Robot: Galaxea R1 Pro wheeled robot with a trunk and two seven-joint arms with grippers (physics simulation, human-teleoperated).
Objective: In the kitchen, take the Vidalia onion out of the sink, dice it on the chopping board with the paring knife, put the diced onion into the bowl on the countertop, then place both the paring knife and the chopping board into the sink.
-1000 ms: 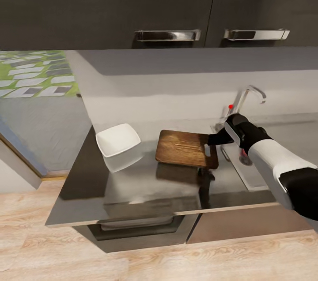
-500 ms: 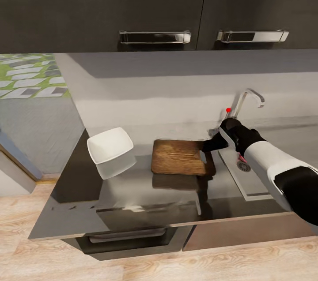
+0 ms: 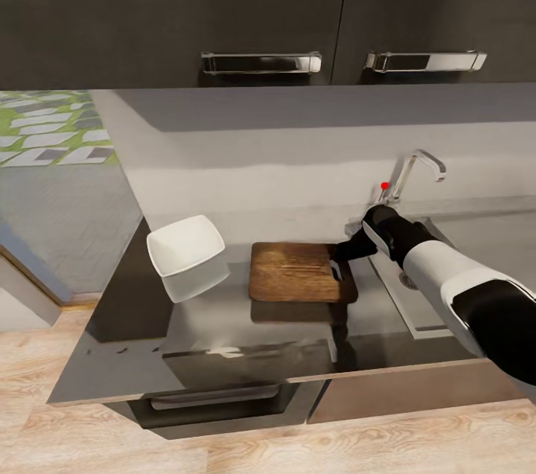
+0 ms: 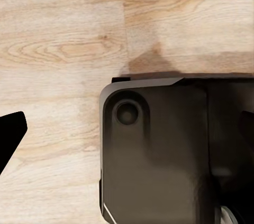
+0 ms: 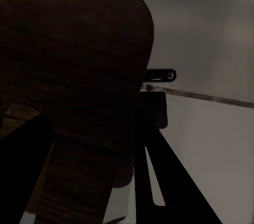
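You are facing a grey worktop (image 3: 223, 325) under dark wall cabinets (image 3: 223, 5), with pale wood floor (image 3: 89, 429) in front. At the left sits the white bowl (image 3: 186, 251), well apart from your arm. Right of it the chopping board (image 3: 298, 273) is held above the worktop by your right gripper, its right end at the edge of the sink (image 3: 417, 310). Your right gripper (image 3: 344, 251) is at that far right corner; in the right wrist view its fingers (image 5: 159, 182) seem to straddle the board's edge (image 5: 79, 76), and they have closed on it. The left gripper (image 4: 10, 137) hangs over the floor; how far open it is cannot be judged. No onion or knife is distinguishable. A loose corner pinch could let the board pivot and slip, or sweep towards the bowl.
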